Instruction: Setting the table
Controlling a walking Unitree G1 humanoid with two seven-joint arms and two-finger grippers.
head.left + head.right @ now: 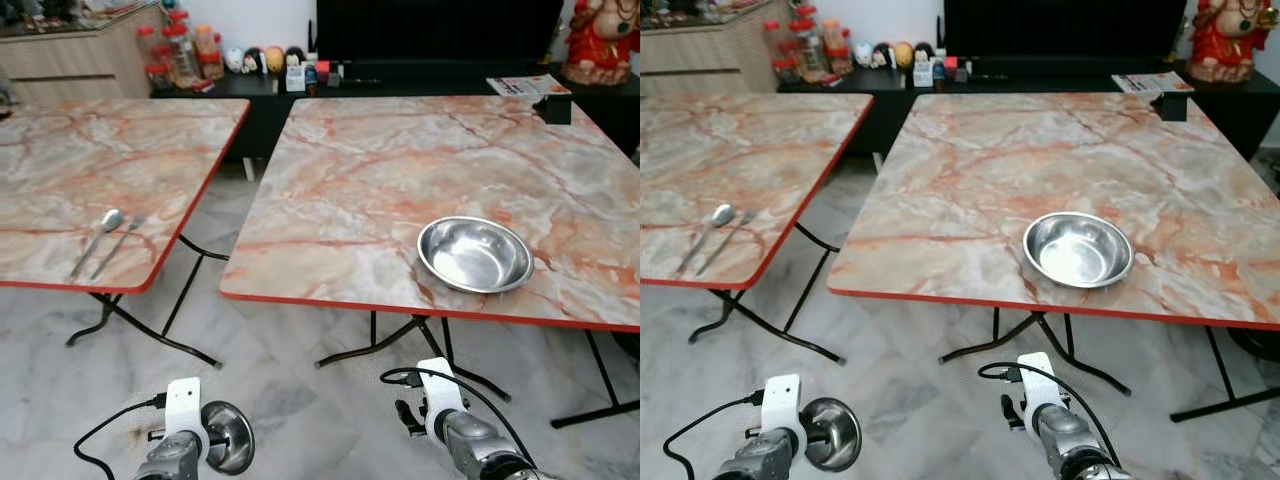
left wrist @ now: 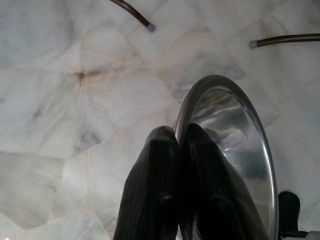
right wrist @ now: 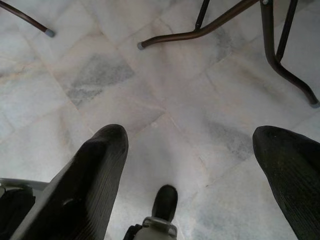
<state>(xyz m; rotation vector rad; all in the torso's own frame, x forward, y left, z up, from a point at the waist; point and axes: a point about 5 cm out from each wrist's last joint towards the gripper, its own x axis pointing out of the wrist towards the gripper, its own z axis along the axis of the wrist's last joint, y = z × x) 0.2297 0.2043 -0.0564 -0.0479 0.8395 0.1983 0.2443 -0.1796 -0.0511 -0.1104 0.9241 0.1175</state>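
Note:
A steel bowl (image 1: 475, 254) sits near the front edge of the right marble table (image 1: 400, 170). A spoon (image 1: 99, 238) and a fork (image 1: 120, 243) lie side by side near the front of the left marble table (image 1: 90, 160). My left gripper (image 2: 179, 142) hangs low over the floor, shut on the rim of a second steel bowl (image 2: 235, 140), which also appears by the left arm (image 1: 230, 435). My right gripper (image 3: 195, 150) hangs low too, open, with only floor tiles between its fingers (image 3: 95, 170).
Folding metal legs (image 1: 160, 330) stand under both tables, with a gap of marble floor (image 1: 260, 350) between them. A dark TV cabinet (image 1: 400, 80) with jars and small figures runs along the back wall. A red statue (image 1: 600, 40) stands at the back right.

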